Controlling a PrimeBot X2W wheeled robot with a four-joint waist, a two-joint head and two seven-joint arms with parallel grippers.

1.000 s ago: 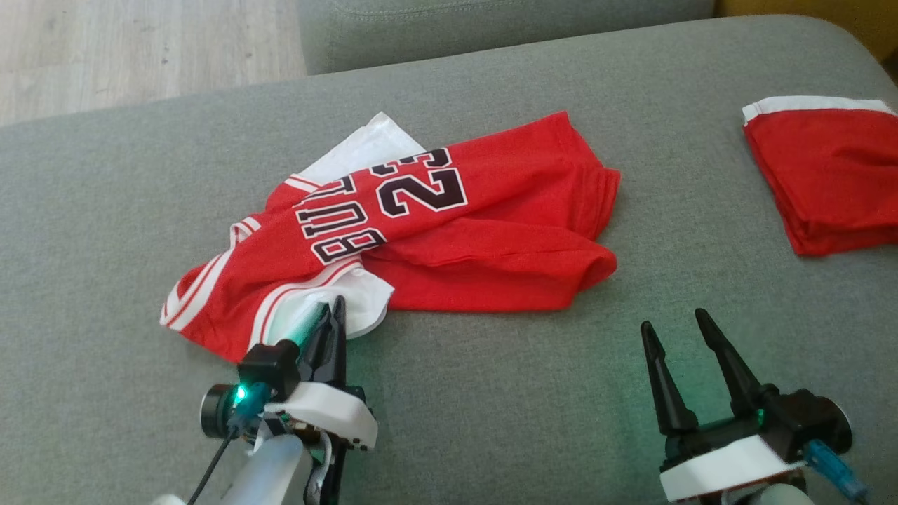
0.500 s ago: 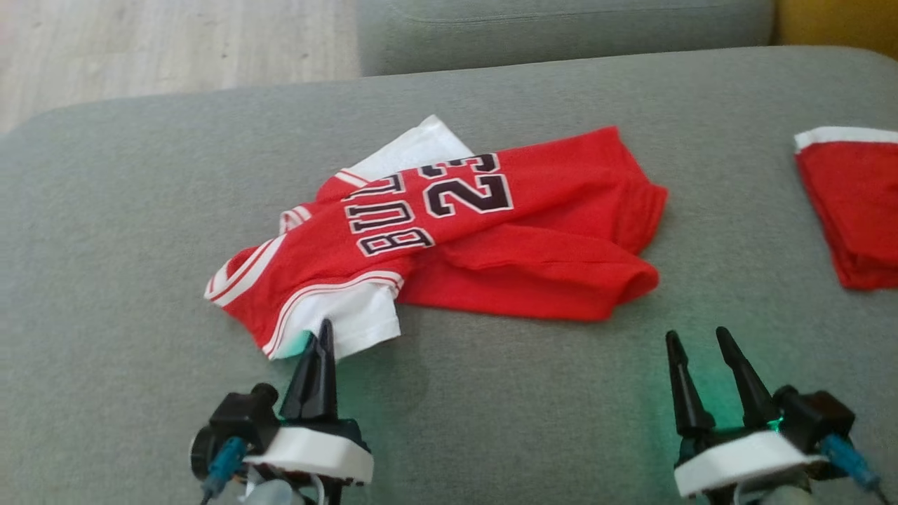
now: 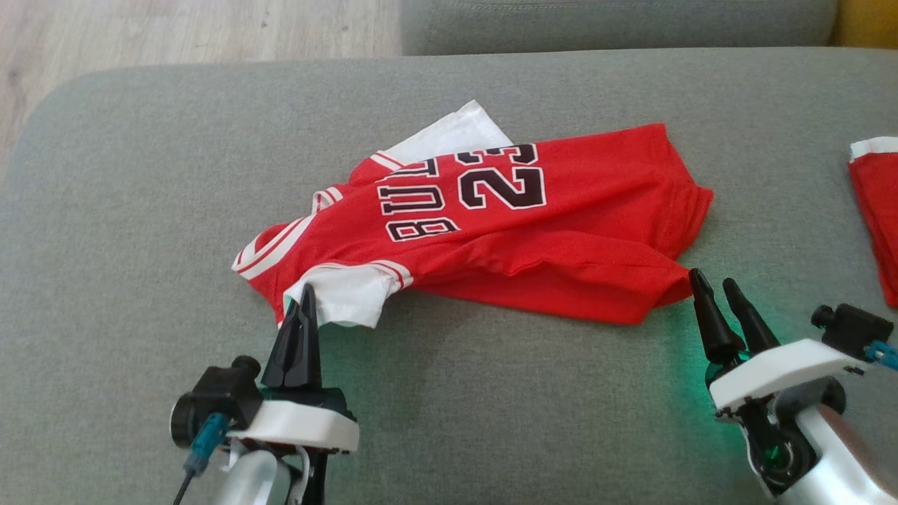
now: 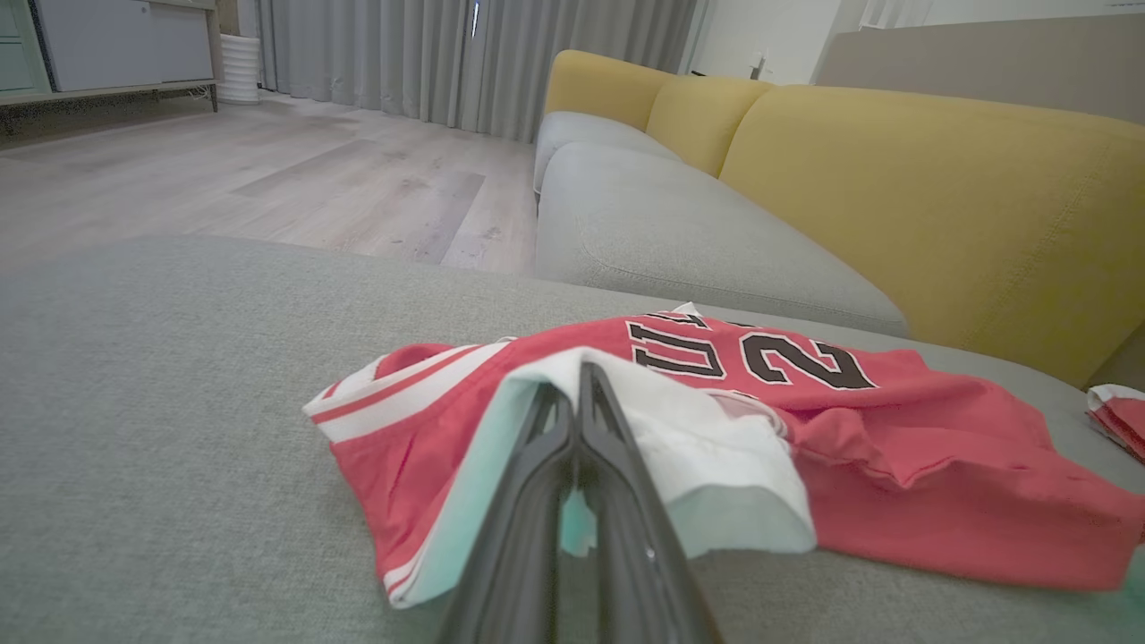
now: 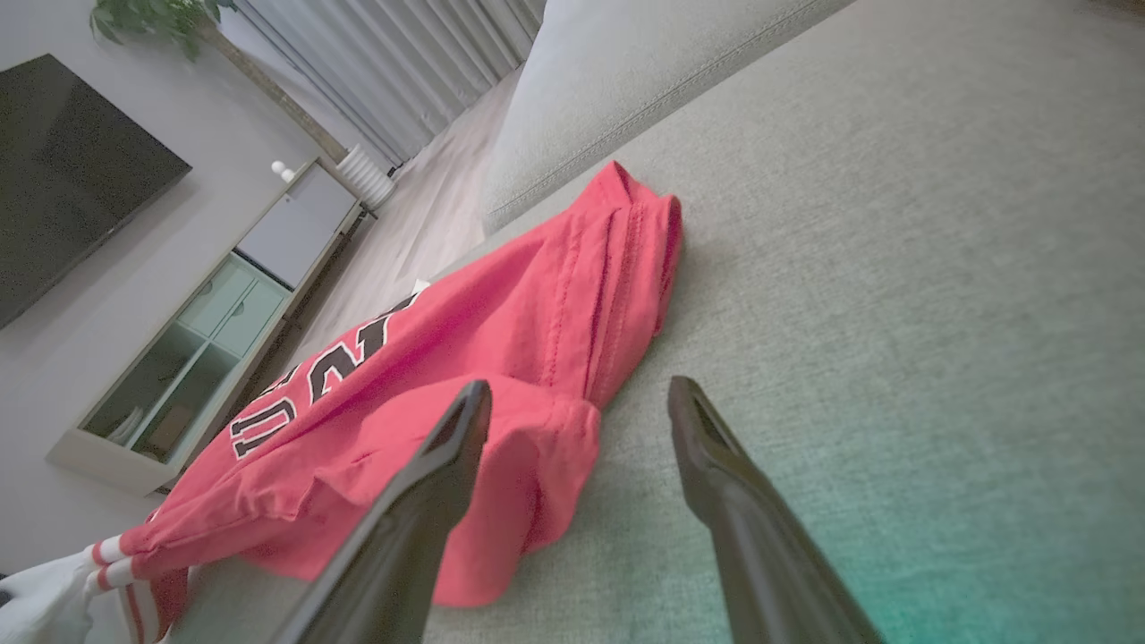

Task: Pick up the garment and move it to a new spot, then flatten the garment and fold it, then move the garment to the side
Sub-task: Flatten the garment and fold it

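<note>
Work surface: grey upholstered cushion (image 3: pixel 491 421), with wooden floor (image 3: pixel 175 28) beyond its far edge.

Task item: red jersey (image 3: pixel 561 231), numbered 23 with black lettering, lies crumpled near the cushion's centre. Its white sleeve panel (image 3: pixel 347 298) is at the near left and its red hem runs out to the right.

Left gripper (image 3: pixel 306 293): fingers clenched together on the lower edge of the white sleeve panel. In the left wrist view the pale fabric wraps around the fingertips.

Right gripper (image 3: pixel 713 279): released, fingers spread apart and holding nothing. The tips sit just beside the jersey's near right corner; contact with the cloth cannot be determined.

Other item: a second red garment with white trim (image 3: pixel 877 217) lies at the cushion's far right, well apart from the jersey.
</note>
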